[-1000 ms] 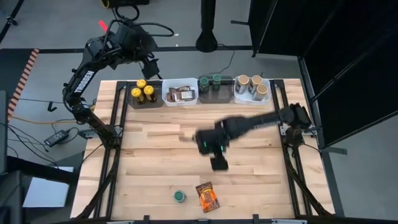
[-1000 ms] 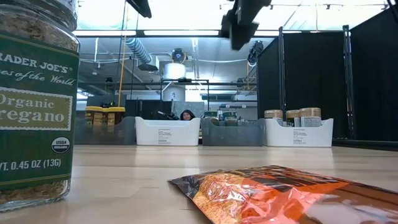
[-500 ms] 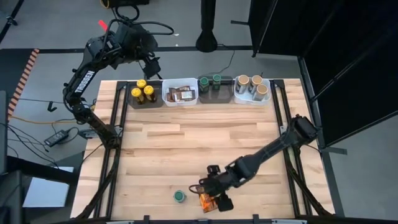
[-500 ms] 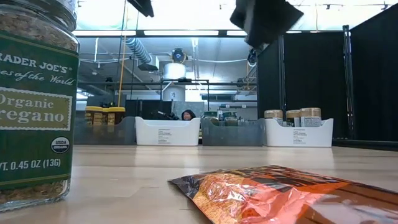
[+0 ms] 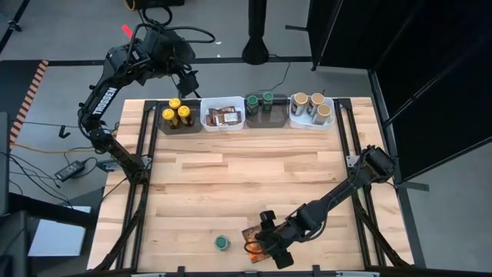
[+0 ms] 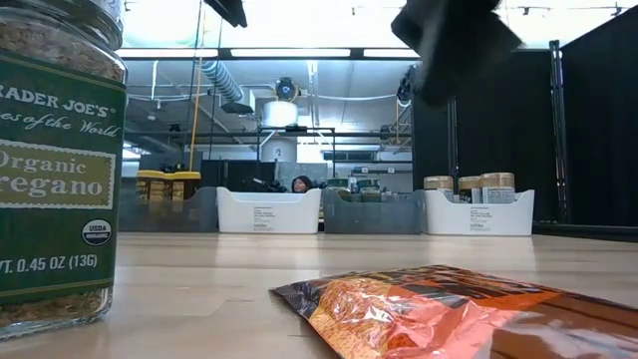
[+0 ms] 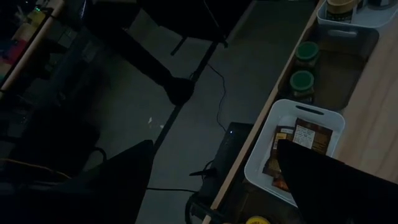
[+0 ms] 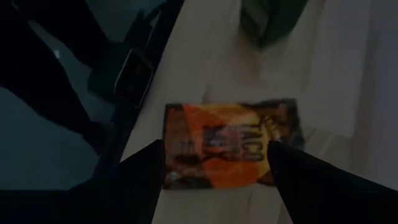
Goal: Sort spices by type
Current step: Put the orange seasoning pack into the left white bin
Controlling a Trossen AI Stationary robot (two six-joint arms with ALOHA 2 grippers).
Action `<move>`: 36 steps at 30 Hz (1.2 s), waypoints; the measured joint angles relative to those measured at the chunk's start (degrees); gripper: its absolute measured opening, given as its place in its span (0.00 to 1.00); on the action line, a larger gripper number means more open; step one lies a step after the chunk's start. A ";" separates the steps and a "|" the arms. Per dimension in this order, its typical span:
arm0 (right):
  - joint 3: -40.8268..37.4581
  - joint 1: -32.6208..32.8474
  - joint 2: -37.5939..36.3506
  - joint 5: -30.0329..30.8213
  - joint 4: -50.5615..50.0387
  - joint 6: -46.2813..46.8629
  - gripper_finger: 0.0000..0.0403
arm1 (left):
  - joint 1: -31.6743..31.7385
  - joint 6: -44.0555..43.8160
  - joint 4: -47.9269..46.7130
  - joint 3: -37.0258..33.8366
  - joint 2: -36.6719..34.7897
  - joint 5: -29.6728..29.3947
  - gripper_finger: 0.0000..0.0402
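The right gripper point(image 5: 270, 250) hung low over the orange packet point(image 5: 254, 245) near the table's point(image 5: 231, 192) front edge, its fingers point(image 8: 323, 180) spread apart on either side of the packet and holding nothing. The packet lay flat on the wood. Just beside the packet, toward the left arm's side, stood the green-lidded jar point(image 5: 221, 243), upright and apart from it.

Well away from the packet, along the far edge, sat four bins: yellow-lidded jars point(image 5: 179, 111) in the first, brown packets point(image 5: 224, 116) in the white bin point(image 5: 206, 117), green-lidded jars point(image 5: 261, 100) in the next, and tan-lidded jars point(image 5: 311, 104) in the last.

The left gripper point(image 5: 187, 80) waited above and behind the bin row, jaws wide open and empty.
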 joint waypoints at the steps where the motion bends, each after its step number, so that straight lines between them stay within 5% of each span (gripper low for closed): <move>1: -0.43 0.28 0.00 -0.07 0.10 0.08 0.72 | 0.00 0.00 -0.02 0.00 0.00 0.02 0.86; 9: -2.46 2.30 0.00 5.45 3.49 -0.38 0.72 | 0.00 0.00 -0.07 0.00 0.00 0.02 0.86; 22: 4.31 2.48 11.31 4.34 3.35 -6.63 0.72 | 0.00 0.00 -0.02 0.00 0.02 -0.07 0.86; 29: 4.96 3.59 15.43 4.32 5.06 -3.35 0.72 | 0.00 0.00 -0.04 0.00 0.02 -0.23 0.86; 36: 4.97 2.97 15.77 11.43 -1.27 5.33 0.66 | 0.00 0.00 -0.04 0.00 0.02 -0.31 0.86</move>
